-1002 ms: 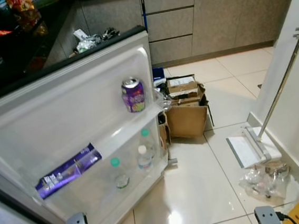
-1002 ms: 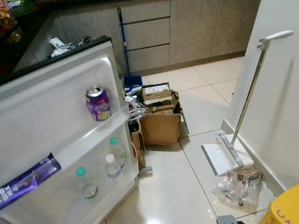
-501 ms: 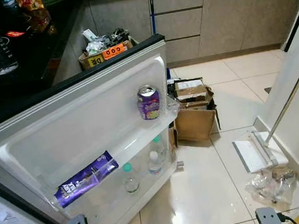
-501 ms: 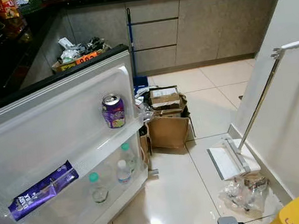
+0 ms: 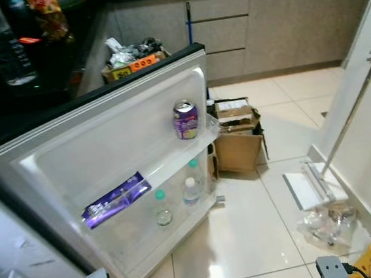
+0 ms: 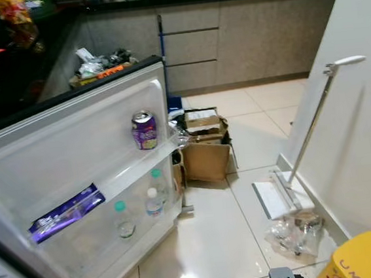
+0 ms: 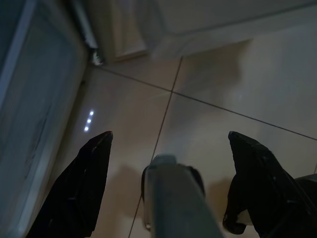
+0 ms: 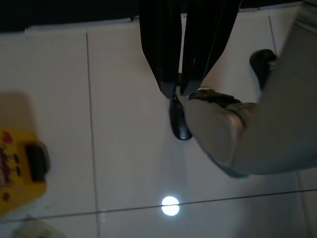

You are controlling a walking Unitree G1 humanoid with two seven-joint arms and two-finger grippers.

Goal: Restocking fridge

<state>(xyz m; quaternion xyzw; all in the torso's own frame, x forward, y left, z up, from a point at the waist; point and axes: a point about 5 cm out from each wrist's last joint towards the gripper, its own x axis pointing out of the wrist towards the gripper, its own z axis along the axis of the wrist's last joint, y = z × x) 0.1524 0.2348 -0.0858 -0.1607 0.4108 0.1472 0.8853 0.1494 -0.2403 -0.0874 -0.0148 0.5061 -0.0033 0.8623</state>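
Fridge door (image 5: pixel 107 146) open, purple can (image 5: pixel 185 120) at 12 o'clock.
My left hand (image 7: pixel 166 148) spread, right hand (image 8: pixel 181 91) pressed together; I should fetch stock first.

Left gripper (image 7: pixel 168 148) with black fingers (image 7: pixel 74 193) spread wide, above pale tiled floor (image 7: pixel 237 84)

I see a glossy tiled floor (image 5: pixel 247 238) mirroring the lamps; a fridge door (image 5: pixel 95 154) of smooth white plastic; a shiny metal can (image 5: pixel 185 119); matt brown cardboard boxes (image 5: pixel 239 150); a crinkled clear plastic bag (image 5: pixel 328 220) — a mix of finishes.
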